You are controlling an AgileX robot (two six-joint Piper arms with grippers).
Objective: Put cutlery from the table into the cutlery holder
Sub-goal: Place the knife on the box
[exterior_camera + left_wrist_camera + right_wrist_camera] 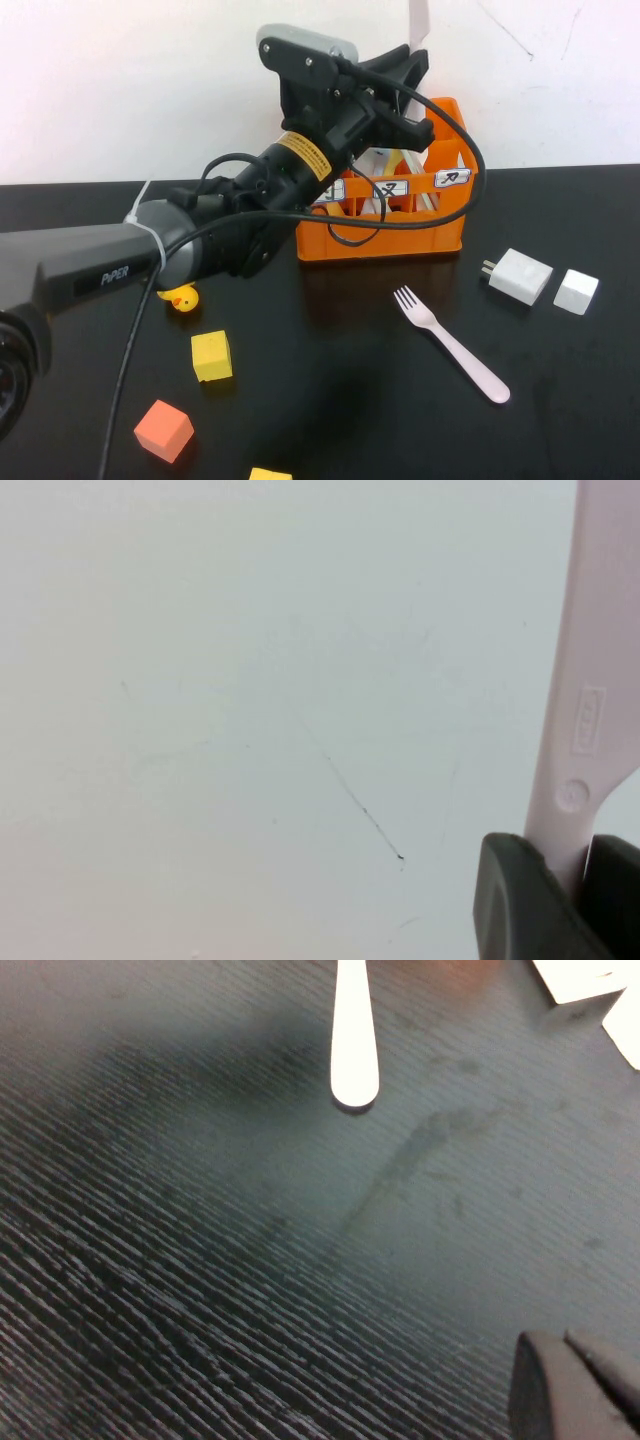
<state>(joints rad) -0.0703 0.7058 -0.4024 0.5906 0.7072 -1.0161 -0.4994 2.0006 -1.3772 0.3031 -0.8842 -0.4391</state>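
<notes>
- The knife (585, 730) is held upright above the cutlery holder (385, 240), clenched in the left end effector (415, 60).
- The fork (448, 343) is laid on the surface (560, 400), in front of the holder.
- The right end effector (575, 1385) is kept closed and empty, well above the surface, short of the fork's handle.

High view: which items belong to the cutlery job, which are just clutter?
Job:
- pink knife, clamped in left gripper above the crate
- pink fork, on the table
- orange cutlery holder
- right gripper, shut, well above the table, short of the fork's handle

Clutter:
- yellow cube
- orange cube
- rubber duck
- two white blocks
</notes>
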